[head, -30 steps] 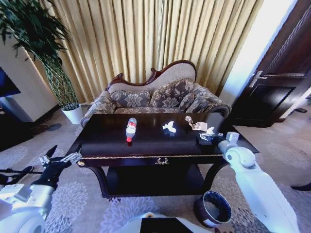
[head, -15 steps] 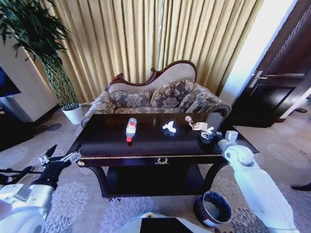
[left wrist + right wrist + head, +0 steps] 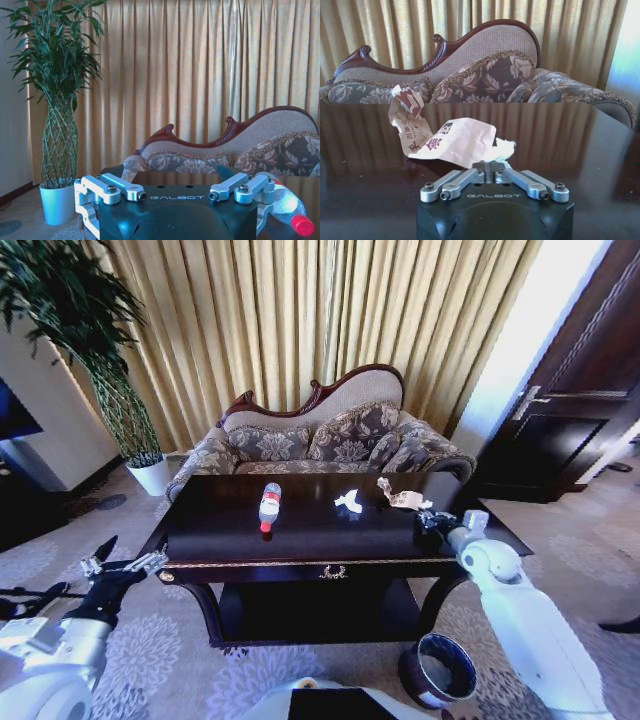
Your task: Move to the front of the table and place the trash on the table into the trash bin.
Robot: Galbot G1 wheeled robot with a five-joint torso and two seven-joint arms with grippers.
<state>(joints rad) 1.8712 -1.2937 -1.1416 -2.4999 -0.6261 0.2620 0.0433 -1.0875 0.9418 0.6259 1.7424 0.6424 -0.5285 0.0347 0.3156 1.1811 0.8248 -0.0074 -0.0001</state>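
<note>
We clamp our right gripper on the crumpled white tissue beside the beige wrapper, centre frame; nothing binned yet.

Bottle, white paper, beige wrapper on table; bin on floor.

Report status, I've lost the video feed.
Right gripper shut on tissue beside wrapper at table right end. Left gripper open, off table's left. Bottle, paper untouched.
</note>
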